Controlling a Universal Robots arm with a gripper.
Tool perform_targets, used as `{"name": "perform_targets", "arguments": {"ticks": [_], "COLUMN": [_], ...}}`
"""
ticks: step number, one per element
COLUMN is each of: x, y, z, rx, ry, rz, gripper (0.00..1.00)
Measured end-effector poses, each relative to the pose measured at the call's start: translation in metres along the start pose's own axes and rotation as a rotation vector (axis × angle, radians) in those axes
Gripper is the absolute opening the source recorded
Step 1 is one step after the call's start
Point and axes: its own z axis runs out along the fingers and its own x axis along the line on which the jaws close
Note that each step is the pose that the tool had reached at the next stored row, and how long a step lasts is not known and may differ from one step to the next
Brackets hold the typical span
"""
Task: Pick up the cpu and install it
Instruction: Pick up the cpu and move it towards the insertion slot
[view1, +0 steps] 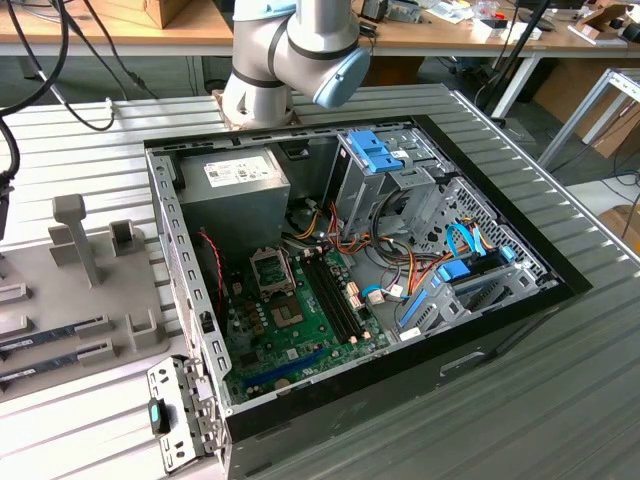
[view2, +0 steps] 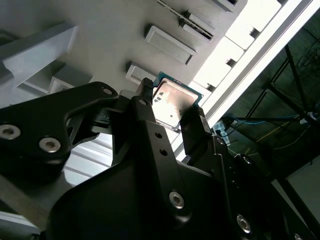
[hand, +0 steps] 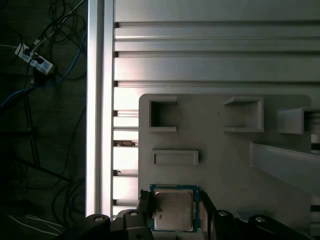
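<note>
Gripper (view2: 170, 107) is clamped on the cpu (view2: 173, 101), black fingers (view2: 194, 127) pressing two opposite edges. In both wrist views the cpu (hand: 173, 212) sits between the fingertips over the grey fixture tray (hand: 225, 160), beside a rectangular pocket (hand: 175, 157). Glare covers its metal top and no marking is readable. In the exterior view, the open computer case (view1: 500, 310) shows the motherboard (view1: 300, 325), the socket (view1: 272, 268) and a power supply label (view1: 238, 172) whose print is too small to read.

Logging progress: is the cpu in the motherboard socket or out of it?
Out. The cpu is at the gripper, by the grey tray, not in the motherboard socket.
</note>
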Motion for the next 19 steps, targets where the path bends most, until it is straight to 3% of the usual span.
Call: {"name": "perform_targets", "arguments": {"ticks": [19], "x": [0.0002], "y": [0.0001], "z": [-0.0083], "rx": [0.0003], "ry": [0.0], "rz": [0.0], "gripper": [0.47]}}
